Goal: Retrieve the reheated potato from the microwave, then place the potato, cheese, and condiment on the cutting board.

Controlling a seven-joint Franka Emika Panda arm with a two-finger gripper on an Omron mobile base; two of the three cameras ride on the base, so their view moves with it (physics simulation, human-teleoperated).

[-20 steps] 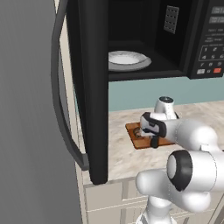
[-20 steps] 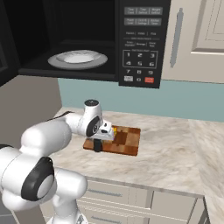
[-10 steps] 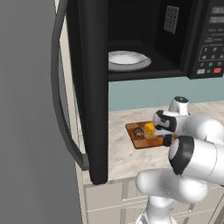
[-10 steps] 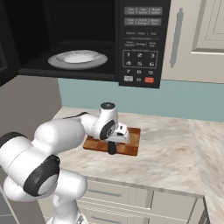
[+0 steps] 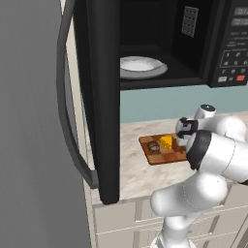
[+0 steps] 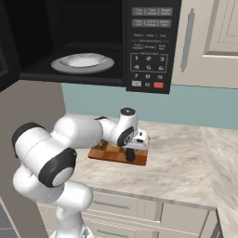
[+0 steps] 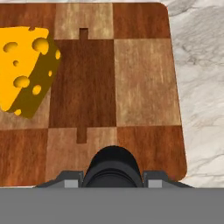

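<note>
The checkered wooden cutting board point(image 5: 162, 156) point(image 6: 106, 151) point(image 7: 144, 78) lies on the counter below the open microwave point(image 6: 148, 46). On it sit the yellow cheese point(image 5: 166, 142) point(image 7: 26, 72) and, left of it, the grey-brown potato point(image 5: 154, 146). My gripper point(image 6: 131, 149) point(image 7: 113, 178) hangs over the board's right end, shut on the black condiment point(image 6: 130, 156) point(image 7: 113, 162). The bottle's rounded top shows between my fingertips. Whether its base touches the board I cannot tell.
The microwave door point(image 5: 104, 97) swings wide open on the left, reaching out past the counter's front edge. A white plate point(image 5: 140, 65) point(image 6: 82, 62) sits inside the oven. Marble counter point(image 6: 186, 153) stretches to the right of the board; cabinets hang above it.
My gripper has carried the condiment from the board's left part to its right end. The cheese and potato, covered by the hand before, now show in the left base view.
</note>
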